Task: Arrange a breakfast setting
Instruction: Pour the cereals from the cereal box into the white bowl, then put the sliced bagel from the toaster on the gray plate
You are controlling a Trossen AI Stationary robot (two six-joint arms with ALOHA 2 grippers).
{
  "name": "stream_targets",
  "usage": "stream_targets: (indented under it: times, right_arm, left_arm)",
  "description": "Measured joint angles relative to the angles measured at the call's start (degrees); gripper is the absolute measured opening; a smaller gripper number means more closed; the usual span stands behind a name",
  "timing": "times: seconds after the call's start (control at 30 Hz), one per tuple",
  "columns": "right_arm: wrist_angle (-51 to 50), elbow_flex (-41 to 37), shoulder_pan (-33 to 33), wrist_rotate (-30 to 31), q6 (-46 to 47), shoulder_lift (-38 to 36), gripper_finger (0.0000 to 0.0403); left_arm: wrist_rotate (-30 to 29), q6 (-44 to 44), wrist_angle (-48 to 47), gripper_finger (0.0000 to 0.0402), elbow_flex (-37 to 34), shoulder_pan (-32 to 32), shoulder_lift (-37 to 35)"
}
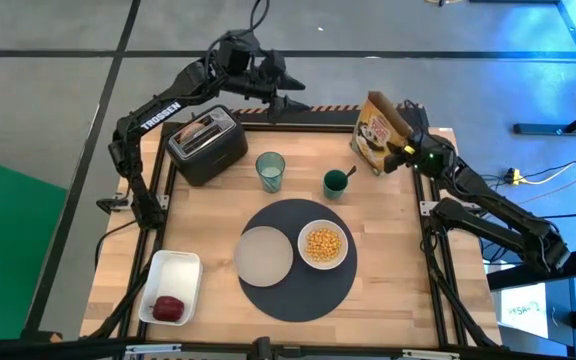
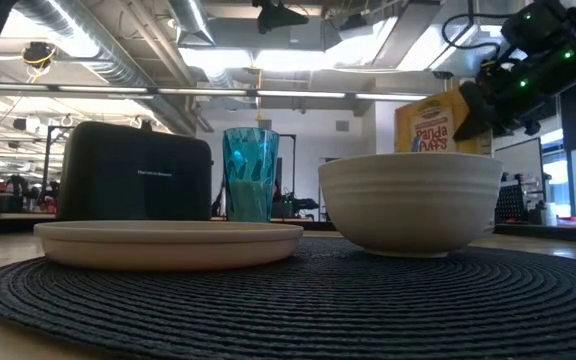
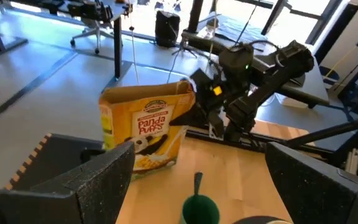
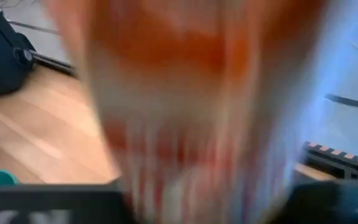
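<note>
The right gripper (image 1: 404, 128) is opening its fingers at the side of a yellow cereal box (image 1: 376, 133), which stands near the worktop's (image 1: 388, 270) far right corner. The left gripper (image 1: 286, 92) hangs beyond the far edge — its fingers spread and empty. At the worktop's middle lies the round dark-grey mat (image 1: 298, 290), carrying the pale beige plate (image 1: 264, 254) and, beside it, the white bowl (image 1: 323, 245) with yellow cereal inside. The bluish glass (image 1: 270, 171) and a green cup (image 1: 335, 183) stand beyond the mat — the black toaster (image 1: 206, 145) at the far left corner.
</note>
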Motion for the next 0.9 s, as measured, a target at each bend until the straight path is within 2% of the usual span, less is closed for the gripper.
stream_targets:
  times: [0.17, 0.33, 0.47, 0.7, 0.9]
  right_arm:
    - [-2.6, 3.2, 0.0, 0.1, 0.0, 0.0, 0.0212]
    - [-3.5, 7.2, 0.0, 0.5, -0.1, 0.0, 0.0263]
    - [-3.3, 10.9, 0.0, 0.5, -1.3, 0.0, 0.0272]
    - [-3.3, 16.0, 0.0, 0.5, -4.3, 0.1, 0.0265]
    - [-2.8, 22.8, 0.0, -0.7, -4.3, 0.2, 0.0264]
  left_arm:
    - [-1.6, -0.7, -2.2, 0.0355, 0.0, 0.1, -0.7]
    - [-2.8, -1.1, -5.3, 0.0355, 0.0, 0.4, -2.4]
    - [-3.9, -1.5, -9.8, 0.0355, 0.0, 0.4, -3.8]
    - [-11.1, -1.3, -20.0, 0.0355, 0.0, -0.9, -4.6]
    - [-22.7, -2.0, -35.4, 0.0355, 0.0, -1.9, -4.6]
